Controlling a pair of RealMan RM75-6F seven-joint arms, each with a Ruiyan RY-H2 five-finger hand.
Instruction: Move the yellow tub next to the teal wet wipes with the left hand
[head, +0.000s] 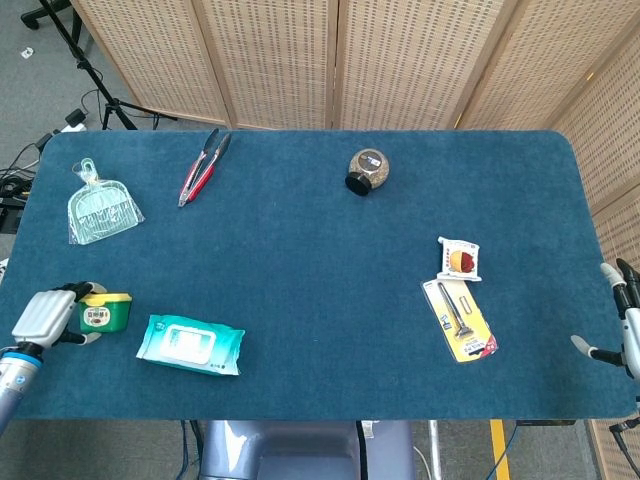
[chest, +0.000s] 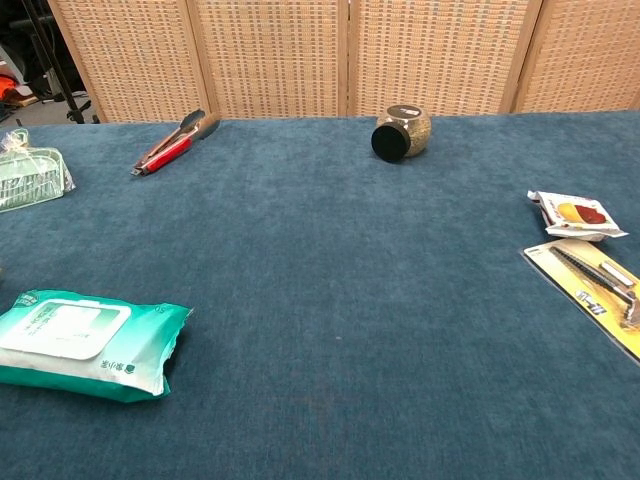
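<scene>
Yellow tub (head: 106, 311) sits near table's front-left edge, left hand (head: 45, 315) touching its left side, fingers curled around it; teal wet wipes (head: 190, 344) lie just right, long axis sideways.

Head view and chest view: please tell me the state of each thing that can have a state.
Left hand: fingers curled around the yellow tub.
Right hand: fingers apart, holding nothing.
Jar: on its side, lid on.
Tongs: closed.
Wet wipes: flap shut.
</scene>
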